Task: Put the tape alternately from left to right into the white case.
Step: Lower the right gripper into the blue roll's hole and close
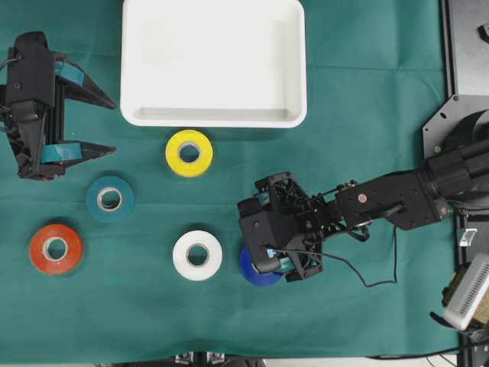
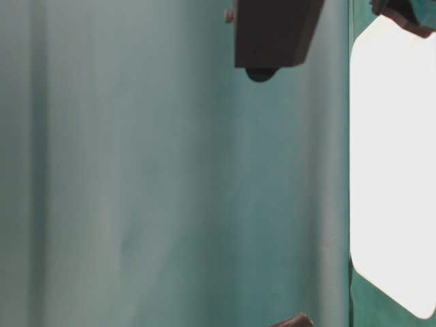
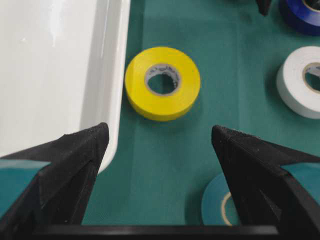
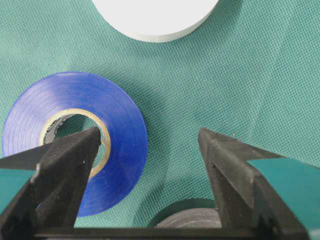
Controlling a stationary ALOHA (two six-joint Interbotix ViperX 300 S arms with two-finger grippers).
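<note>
The right gripper (image 4: 150, 145), jaws spread wide, hangs over the blue tape roll (image 4: 70, 145) on the green tabletop (image 1: 367, 115), below the white case (image 1: 214, 116); the left gripper (image 3: 160, 150) is open too.

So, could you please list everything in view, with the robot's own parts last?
case: one, white, top centre, nothing in it
yellow roll: one, just below the case
teal roll: one, left of centre
orange-red roll: one, lower left
white roll: one, lower centre
blue roll: one, under the right gripper
black roll: one, beside the blue roll, mostly hidden
cloth: one, green
left gripper: open, upper left
right gripper: open, over the blue roll
</note>
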